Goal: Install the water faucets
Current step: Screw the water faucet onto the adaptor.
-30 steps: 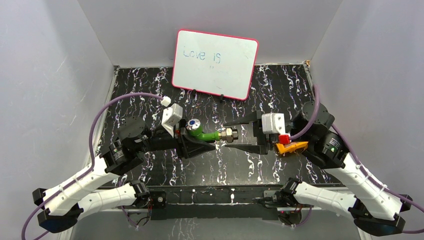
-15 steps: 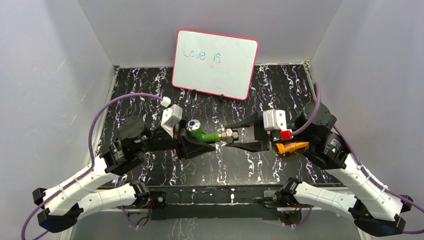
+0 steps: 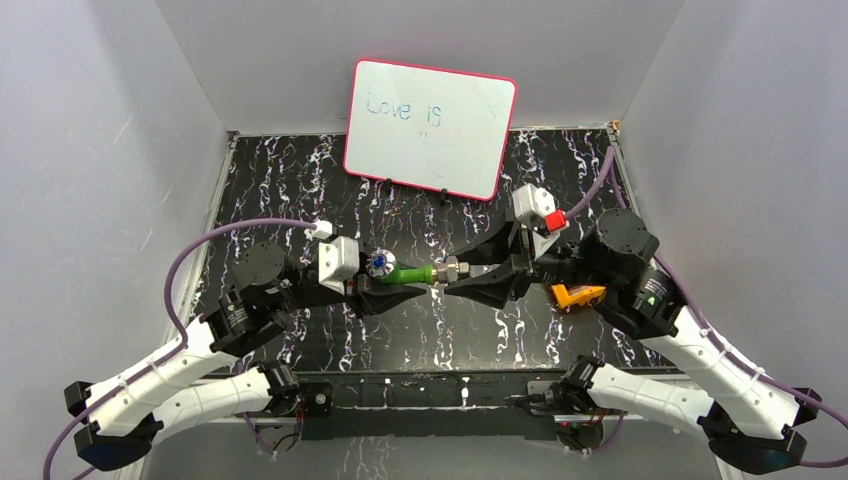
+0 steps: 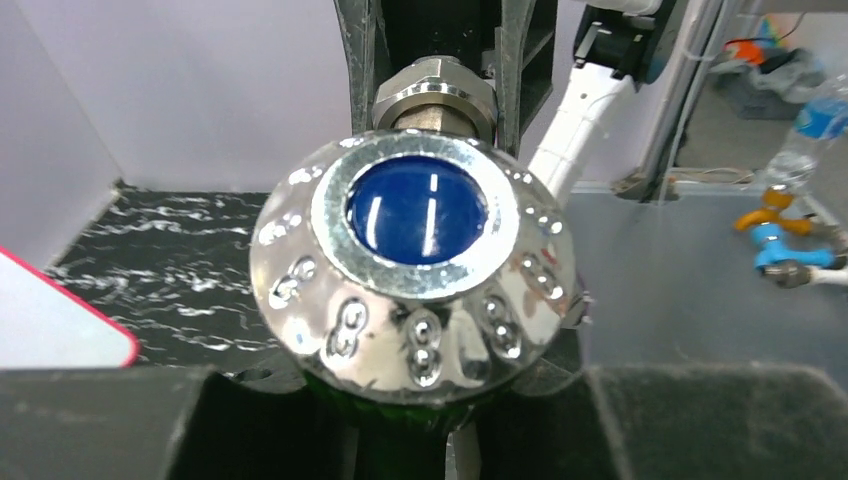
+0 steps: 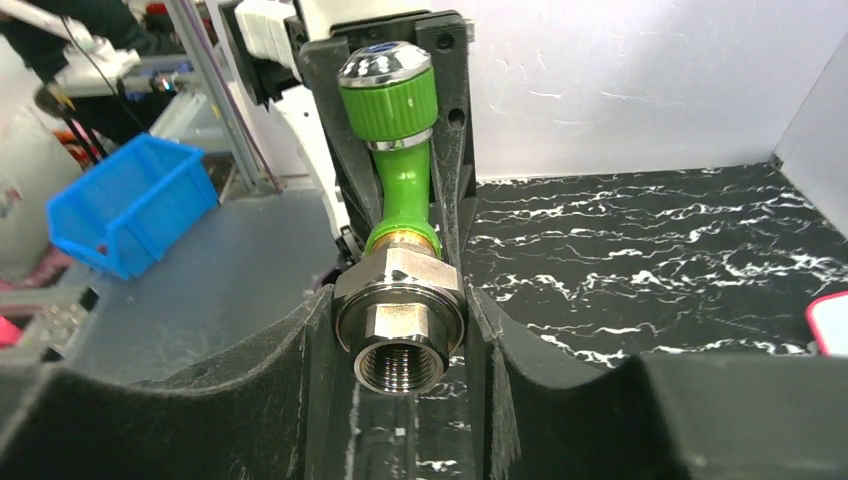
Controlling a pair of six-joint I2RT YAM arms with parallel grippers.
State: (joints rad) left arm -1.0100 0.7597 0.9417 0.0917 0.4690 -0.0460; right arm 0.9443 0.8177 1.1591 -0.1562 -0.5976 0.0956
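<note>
The left claw (image 3: 403, 284) is clenched on the green tap (image 3: 410, 272), gripping its body just below the knob (image 3: 378, 263). In the left wrist view that blue-and-silver knob (image 4: 415, 268) fills the middle, with the dark fingers (image 4: 150, 425) closing in under it. The tap hangs roughly level above the black marbled tabletop (image 3: 300, 180), midway between the two arms, knob to the left and silver fitting (image 3: 451, 269) to the right. The right claw (image 3: 457, 275) is clenched on that fitting. In the right wrist view its fingers (image 5: 250, 400) press against both sides of the fitting (image 5: 400, 320), whose threaded mouth faces the camera. A whiteboard (image 3: 430, 128) leans at the back wall.
</note>
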